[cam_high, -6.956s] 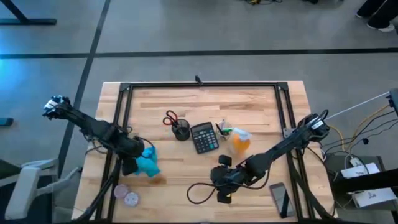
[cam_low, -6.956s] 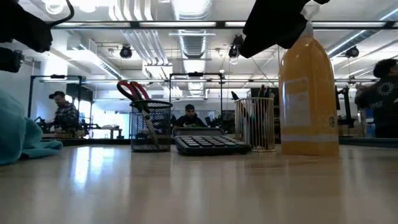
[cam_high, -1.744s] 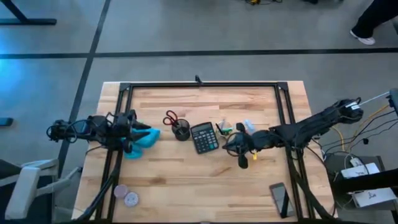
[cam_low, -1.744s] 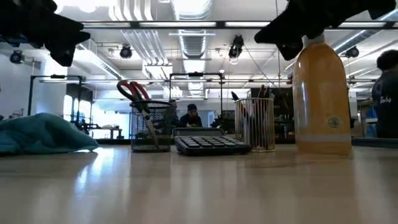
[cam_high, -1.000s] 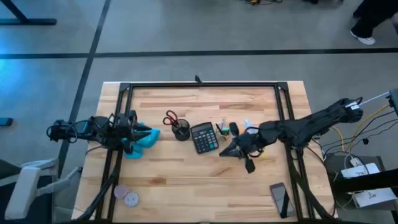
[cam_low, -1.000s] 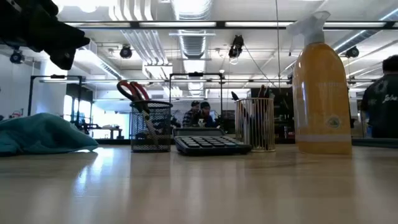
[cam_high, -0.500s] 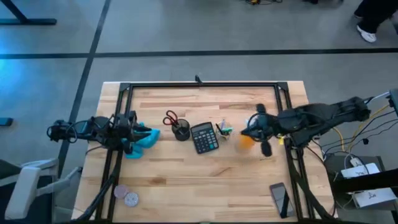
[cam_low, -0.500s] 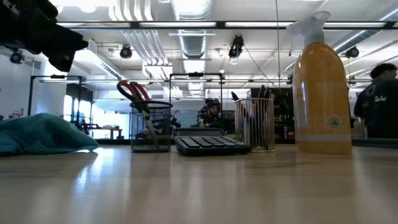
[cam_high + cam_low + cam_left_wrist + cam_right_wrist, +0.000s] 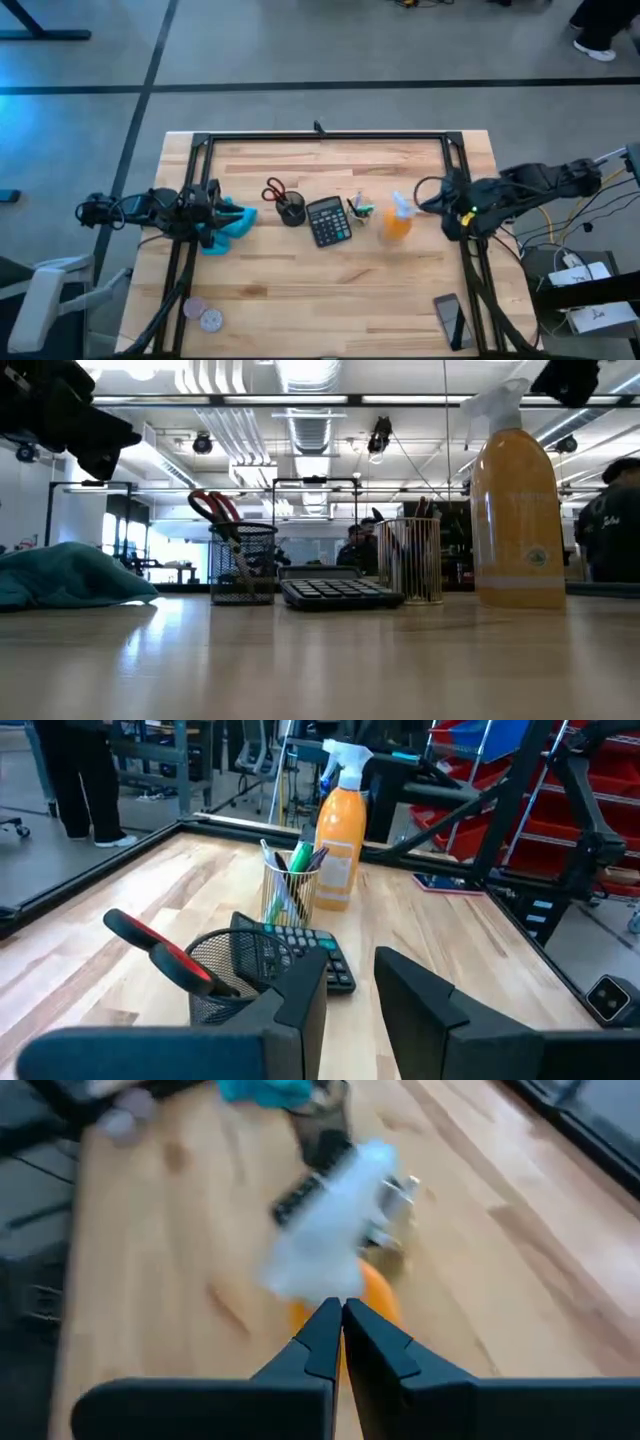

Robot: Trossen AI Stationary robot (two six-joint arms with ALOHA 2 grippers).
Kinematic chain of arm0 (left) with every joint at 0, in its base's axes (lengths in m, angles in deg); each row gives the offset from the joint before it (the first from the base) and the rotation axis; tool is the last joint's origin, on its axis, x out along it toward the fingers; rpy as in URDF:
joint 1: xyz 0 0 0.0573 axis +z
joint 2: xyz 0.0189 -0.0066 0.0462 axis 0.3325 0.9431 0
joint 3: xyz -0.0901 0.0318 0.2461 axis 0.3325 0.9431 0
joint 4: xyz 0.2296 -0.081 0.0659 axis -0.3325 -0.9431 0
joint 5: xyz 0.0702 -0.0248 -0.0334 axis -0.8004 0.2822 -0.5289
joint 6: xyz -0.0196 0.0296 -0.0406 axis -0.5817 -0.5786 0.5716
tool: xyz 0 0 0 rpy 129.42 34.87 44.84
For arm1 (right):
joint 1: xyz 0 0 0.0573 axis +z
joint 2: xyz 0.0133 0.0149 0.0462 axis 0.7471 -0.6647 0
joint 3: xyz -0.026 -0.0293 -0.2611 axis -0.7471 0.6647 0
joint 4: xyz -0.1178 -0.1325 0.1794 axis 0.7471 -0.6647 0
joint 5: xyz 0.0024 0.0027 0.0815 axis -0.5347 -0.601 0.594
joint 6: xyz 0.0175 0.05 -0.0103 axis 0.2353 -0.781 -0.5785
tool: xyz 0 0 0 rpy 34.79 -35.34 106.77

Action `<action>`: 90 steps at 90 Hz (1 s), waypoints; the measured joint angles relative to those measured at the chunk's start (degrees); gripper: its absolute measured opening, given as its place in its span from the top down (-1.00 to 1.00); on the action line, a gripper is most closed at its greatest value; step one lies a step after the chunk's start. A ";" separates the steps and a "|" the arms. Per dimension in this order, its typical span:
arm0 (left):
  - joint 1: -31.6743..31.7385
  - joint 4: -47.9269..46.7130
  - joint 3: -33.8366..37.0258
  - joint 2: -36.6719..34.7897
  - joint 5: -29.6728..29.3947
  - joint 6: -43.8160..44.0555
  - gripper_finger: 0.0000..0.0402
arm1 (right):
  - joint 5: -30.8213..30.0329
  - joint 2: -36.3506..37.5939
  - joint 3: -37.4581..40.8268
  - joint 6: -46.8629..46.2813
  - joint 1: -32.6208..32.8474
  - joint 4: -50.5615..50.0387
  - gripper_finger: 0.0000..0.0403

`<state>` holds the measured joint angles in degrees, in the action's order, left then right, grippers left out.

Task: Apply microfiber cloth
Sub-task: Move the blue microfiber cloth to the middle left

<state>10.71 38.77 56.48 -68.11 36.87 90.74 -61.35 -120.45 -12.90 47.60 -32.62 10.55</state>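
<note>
While the bunched turquoise-blue microfiber cloth (image 9: 229,225) lies on the left part of the pale wooden table (image 9: 330,295), the left gripper (image 9: 213,205) is held just above its left portion, and its jaws are seen in the left wrist view to stand a little apart, with nothing between them; in the low view the cloth (image 9: 70,574) rests in a heap on the table surface under the dark arm. To the right of the cloth a black mesh cup with red-handled scissors (image 9: 285,202) is placed; beside it lie a black calculator (image 9: 327,220) and a wire pen holder (image 9: 358,209); the orange spray bottle with a white trigger head (image 9: 398,220) stands upright further right, apart from the cloth. The right gripper (image 9: 436,198) is held near the table's right edge, just beside the bottle and clear of it; its jaws are pressed together and empty in the right wrist view. A dark phone (image 9: 449,320) lies near the front right corner.
</note>
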 joint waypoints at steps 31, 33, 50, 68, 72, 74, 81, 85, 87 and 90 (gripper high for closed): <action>0.02 -0.13 0.00 0.00 0.00 0.02 0.63 | -10.13 -1.92 11.25 -8.97 0.07 4.17 1.00; 0.00 -0.15 0.00 0.00 0.00 0.00 0.63 | -10.07 -2.09 12.00 -8.81 0.22 5.33 1.00; 0.01 -0.19 0.00 0.00 0.00 -0.17 0.63 | -9.87 -3.81 18.22 -6.17 0.50 18.27 1.00; 0.02 -0.52 0.00 -0.02 0.00 -0.09 0.63 | -5.66 -6.97 21.22 -2.52 0.80 29.40 1.00; 0.00 -0.52 0.00 -0.02 0.00 -0.04 0.63 | -5.04 -7.84 21.57 -2.43 0.90 31.54 1.00; 0.01 -0.52 0.00 -0.02 0.00 -0.04 0.63 | -4.89 -8.37 21.75 -2.43 0.92 32.68 1.00; 0.00 -0.35 0.00 -0.07 0.00 -0.11 0.63 | -4.67 -10.31 22.51 -2.40 0.90 36.96 1.00; 0.01 -0.42 0.00 -0.07 0.00 -0.13 0.63 | -4.67 -11.69 23.04 -2.45 0.90 38.55 1.00; 0.02 -0.40 0.00 -0.07 0.00 -0.11 0.63 | -4.67 -12.44 23.31 -2.49 0.90 39.33 1.00; 0.01 -0.39 0.00 -0.07 0.00 -0.01 0.63 | -4.64 -13.67 23.72 -2.49 0.90 40.49 1.00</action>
<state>10.73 38.38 56.48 -68.18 36.87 90.73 -65.99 -134.12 10.82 45.10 -31.72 51.04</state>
